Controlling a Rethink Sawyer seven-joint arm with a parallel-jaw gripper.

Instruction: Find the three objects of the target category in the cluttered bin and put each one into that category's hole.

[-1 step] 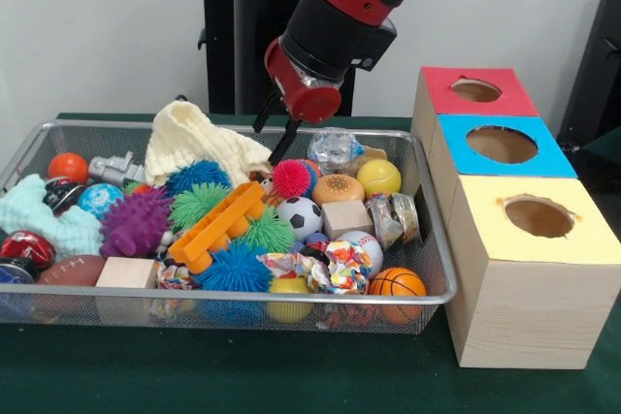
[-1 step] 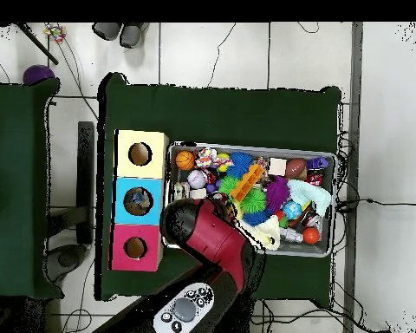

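No readable brand or writing anywhere; the crinkly foil wrappers are too small to make out. Tool (image 1: pixel 277 128) hangs on the red and black arm (image 1: pixel 335 16) over the far middle of the wire bin (image 1: pixel 427 239), two thin dark fingers (image 1: pixel 284 143) pointing down and spread a little, nothing between them, so released and empty. The longer finger tip sits just at the far edge of the pink spiky ball (image 1: pixel 291 178), can't tell if it touches; cream knit cloth (image 1: pixel 199 143) is just left of the tool. Bin is on the green table (image 1: pixel 291 375) and packed: soccer ball (image 1: pixel 299 217) near of the tool, orange plastic block (image 1: pixel 218 225) left of that, green spiky balls (image 1: pixel 199 203), blue spiky ball (image 1: pixel 197 176), purple spiky ball (image 1: pixel 134 223), yellow ball (image 1: pixel 378 177) right of the tool, burger-shaped toy (image 1: pixel 338 188), wooden cube (image 1: pixel 346 217), baseball (image 1: pixel 364 247), mini basketball (image 1: pixel 397 283) at the near right corner, football (image 1: pixel 68 270) and a second wooden block (image 1: pixel 126 272) near left, small orange ball (image 1: pixel 68 167) far left, teal fuzzy cloth (image 1: pixel 44 220). Right of the bin stand three wooden boxes in a row, each with a round hole on top: red box (image 1: pixel 475 94) farthest, blue box (image 1: pixel 500 147) in the middle, yellow box (image 1: pixel 539 220) nearest. Which category is the target is not shown, so the task's things are simply somewhere in the pile below and around the tool. In the overhead view the arm (image 2: pixel 216 247) covers the bin's corner next to the boxes, and the tool itself is hidden under it.
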